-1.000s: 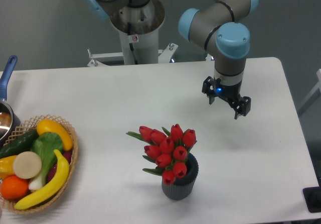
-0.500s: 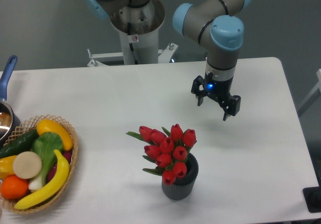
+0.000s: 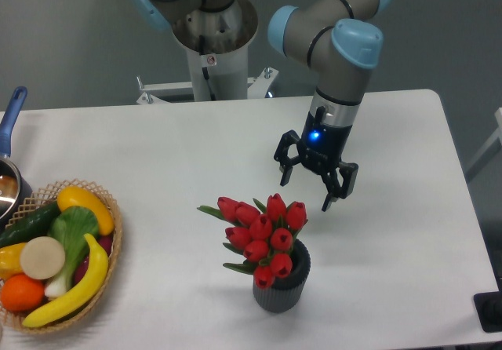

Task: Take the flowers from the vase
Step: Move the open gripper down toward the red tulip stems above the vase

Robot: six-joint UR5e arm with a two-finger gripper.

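With its fingers apart just right of the flowers (image 3: 263,236), the end effector (image 3: 307,190) could topple the vase (image 3: 281,285) by clipping buds.

White table (image 3: 157,154) with rounded corners, grey-green wall (image 3: 70,36) behind.

A blue-handled pot (image 3: 9,162) was cut off by the left edge, the woven basket (image 3: 102,291) clipped at the bottom-left corner. The flowers (image 3: 261,236) hid most of the vase (image 3: 282,291) mouth; stems went unseen.
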